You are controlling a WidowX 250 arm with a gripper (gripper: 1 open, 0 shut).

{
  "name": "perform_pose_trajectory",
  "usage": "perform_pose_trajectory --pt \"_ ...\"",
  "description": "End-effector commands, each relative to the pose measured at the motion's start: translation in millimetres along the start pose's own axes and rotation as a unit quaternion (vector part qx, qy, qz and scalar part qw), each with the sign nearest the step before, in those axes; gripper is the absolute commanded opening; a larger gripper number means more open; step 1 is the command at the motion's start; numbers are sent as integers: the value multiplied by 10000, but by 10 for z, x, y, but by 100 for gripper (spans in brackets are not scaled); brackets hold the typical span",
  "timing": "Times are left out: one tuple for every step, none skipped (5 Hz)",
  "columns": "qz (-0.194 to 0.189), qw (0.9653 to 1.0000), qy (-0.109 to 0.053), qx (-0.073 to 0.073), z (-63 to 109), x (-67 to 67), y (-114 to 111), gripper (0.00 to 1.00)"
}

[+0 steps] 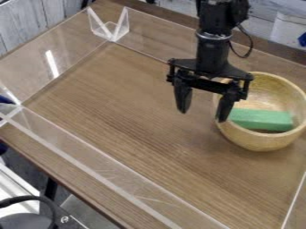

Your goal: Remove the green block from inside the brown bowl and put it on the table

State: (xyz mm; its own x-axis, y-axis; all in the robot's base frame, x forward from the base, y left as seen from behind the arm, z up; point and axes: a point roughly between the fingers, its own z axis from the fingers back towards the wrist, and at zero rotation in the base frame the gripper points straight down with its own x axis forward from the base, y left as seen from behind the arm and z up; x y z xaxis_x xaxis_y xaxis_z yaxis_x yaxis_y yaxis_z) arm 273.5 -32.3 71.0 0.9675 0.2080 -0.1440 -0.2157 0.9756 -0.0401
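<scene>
Block (260, 120) first: it lies inside the brown bowl (256, 143), toward four o'clock of my claw (203, 106). My fingers are spread, holding nothing. I judge I'm at the approach; next I should shift toward three o'clock, then lower.

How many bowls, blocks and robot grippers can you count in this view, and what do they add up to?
Wooden bowls: 1, the light-tan bowl
Blocks: 1, the green block, inside the bowl
Robot grippers: 1, the black gripper, open
Total: 3
</scene>
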Motion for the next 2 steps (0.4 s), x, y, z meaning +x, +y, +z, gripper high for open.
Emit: perform_pose_trajectory --pt "205 9994 -234 -168 198 115 -161 100" --pt "396 9987 -203 -252 228 186 -328 100"
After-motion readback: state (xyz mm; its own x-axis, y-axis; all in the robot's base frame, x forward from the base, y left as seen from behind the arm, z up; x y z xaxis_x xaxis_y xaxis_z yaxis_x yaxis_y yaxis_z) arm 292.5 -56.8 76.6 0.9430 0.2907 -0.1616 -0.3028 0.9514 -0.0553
